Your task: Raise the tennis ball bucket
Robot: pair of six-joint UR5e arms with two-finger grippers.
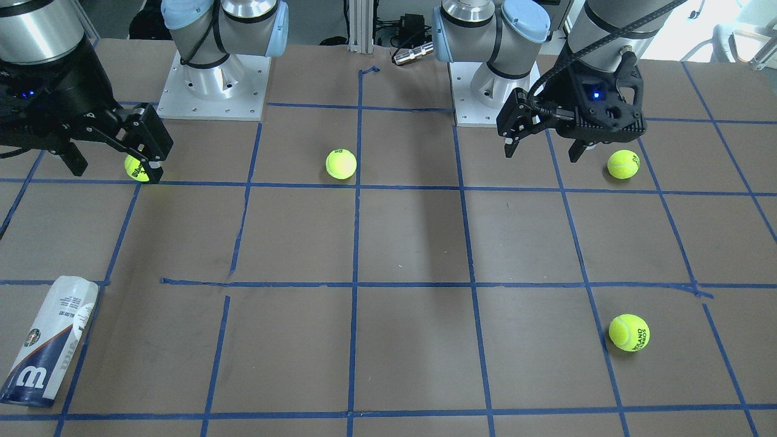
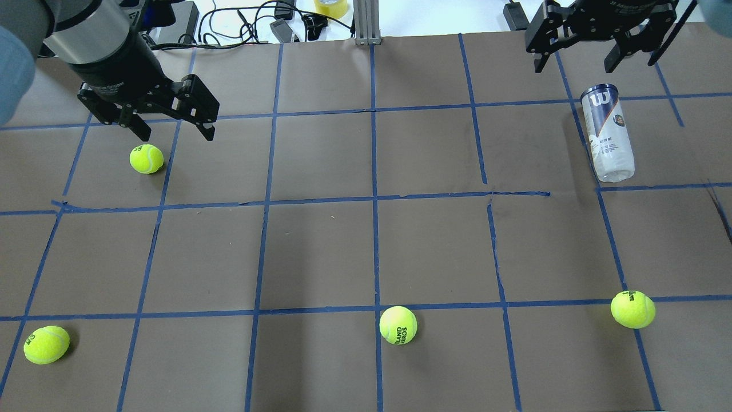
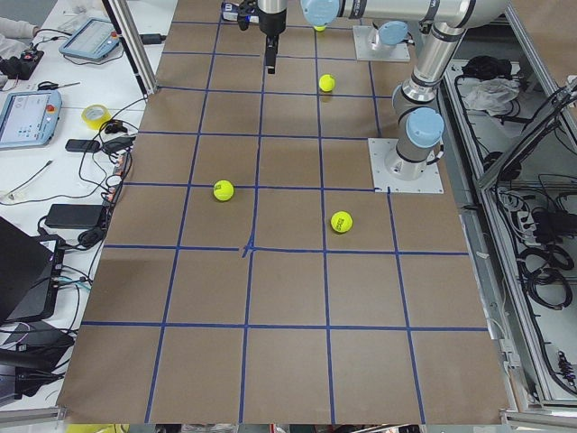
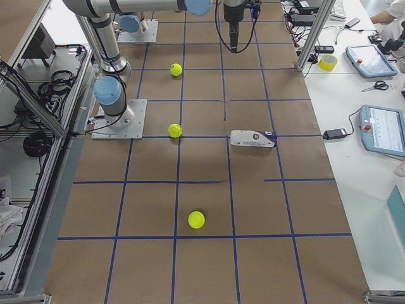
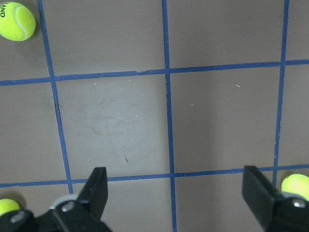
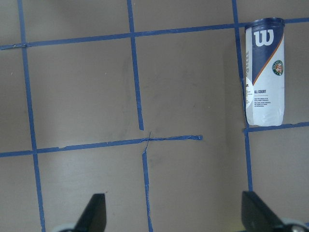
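At ten o'clock on the table [image 2: 320, 252] the left gripper [image 2: 176, 130] hangs jaws apart near a loose tennis ball [image 2: 146, 158], seemingly idle. At two o'clock the tennis ball bucket [image 2: 608, 133] lies on its side, rim toward twelve; the right gripper [image 2: 573, 63], jaws apart, hovers just past that rim, probably as the nearer arm

1. The table [image 2: 320, 252] is covered in brown paper, squared off by blue tape [image 2: 373, 171].
2. A white bench [image 4: 373, 202] alongside is strewn with cables [image 3: 108, 162], a yellow tape roll [image 4: 328, 62] and control pendants [image 4: 386, 130].
3. An aluminium post [image 2: 366, 23] is fixed at the far edge.
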